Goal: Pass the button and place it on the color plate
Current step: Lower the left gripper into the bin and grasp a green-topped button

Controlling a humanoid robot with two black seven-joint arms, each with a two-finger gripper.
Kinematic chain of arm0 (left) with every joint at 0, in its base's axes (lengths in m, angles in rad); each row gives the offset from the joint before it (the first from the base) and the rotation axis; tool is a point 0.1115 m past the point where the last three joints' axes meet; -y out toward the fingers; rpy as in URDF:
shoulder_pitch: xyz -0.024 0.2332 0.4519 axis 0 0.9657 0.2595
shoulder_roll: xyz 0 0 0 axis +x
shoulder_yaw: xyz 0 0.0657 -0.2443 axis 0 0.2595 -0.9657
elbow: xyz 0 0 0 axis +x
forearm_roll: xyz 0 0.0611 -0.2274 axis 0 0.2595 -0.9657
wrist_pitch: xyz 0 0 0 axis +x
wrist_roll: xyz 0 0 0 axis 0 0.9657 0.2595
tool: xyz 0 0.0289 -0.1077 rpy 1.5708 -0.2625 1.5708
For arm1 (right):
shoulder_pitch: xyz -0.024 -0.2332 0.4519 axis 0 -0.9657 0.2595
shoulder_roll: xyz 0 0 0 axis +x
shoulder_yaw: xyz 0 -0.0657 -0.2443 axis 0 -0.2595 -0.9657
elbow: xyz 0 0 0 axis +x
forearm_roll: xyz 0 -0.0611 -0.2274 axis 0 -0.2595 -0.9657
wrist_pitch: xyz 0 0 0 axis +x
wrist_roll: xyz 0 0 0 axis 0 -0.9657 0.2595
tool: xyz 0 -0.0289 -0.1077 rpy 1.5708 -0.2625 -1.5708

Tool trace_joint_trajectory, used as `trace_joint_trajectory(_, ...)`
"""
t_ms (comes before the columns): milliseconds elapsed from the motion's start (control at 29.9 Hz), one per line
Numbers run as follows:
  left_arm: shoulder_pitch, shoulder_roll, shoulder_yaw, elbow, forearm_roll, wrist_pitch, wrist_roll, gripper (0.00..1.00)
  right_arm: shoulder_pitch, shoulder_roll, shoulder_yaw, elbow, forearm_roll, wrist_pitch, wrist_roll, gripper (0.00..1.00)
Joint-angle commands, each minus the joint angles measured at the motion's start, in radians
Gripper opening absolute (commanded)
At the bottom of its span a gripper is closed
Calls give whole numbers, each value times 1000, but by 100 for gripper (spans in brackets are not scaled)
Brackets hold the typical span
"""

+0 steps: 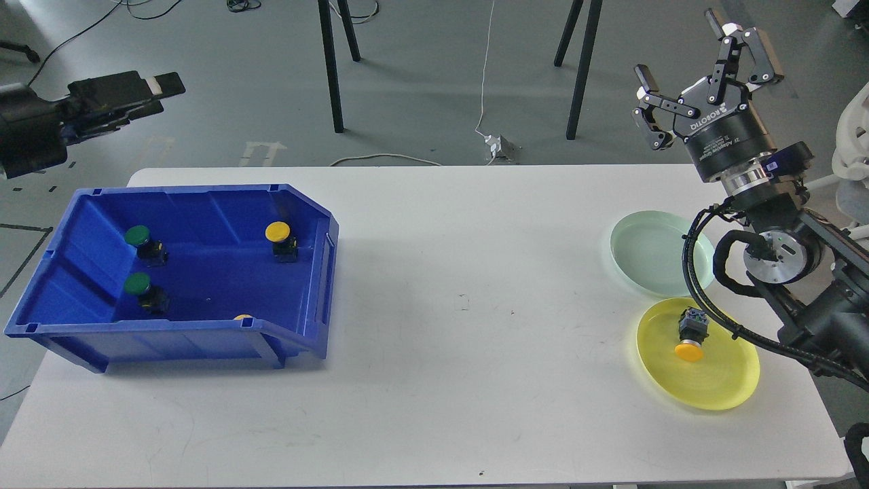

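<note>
A blue bin (309, 285) at the table's left holds two green buttons (138, 236) (138, 284), a yellow button (278, 233) and another yellow one (241, 317) mostly hidden behind the front wall. A yellow plate (726, 390) at the right front holds a yellow button (690, 350) lying on its side. A pale green plate (645, 255) behind it is empty. My left gripper (163, 87) is off the table at the far left, seen edge-on. My right gripper (706, 51) is open and empty, raised high beyond the table's far right corner.
The white table (461, 326) spans the view. Black stand legs (577, 61) and a cable with a plug (495, 144) lie on the floor beyond the far edge. My right arm (801, 299) crosses over the plates' right side.
</note>
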Motion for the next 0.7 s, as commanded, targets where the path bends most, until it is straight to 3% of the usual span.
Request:
trace_joint_trajectory(0, 11, -2, 5, -10, 255, 0, 0, 79, -12, -1, 0, 3, 2, 2, 0, 96)
trace_joint_trajectory(167, 21, -3, 100, 1, 500, 0, 0, 80, -30, -15, 4, 3, 3, 3, 0, 96)
trace_joint_trajectory(401, 21, -31, 183, 67, 538, 0, 0, 80, -49, -15, 4, 2, 3, 5, 0, 96)
trace_joint_trajectory(668, 21, -149, 238, 297, 581, 0, 0, 80, -56, -15, 4, 6, 3, 5, 0, 96)
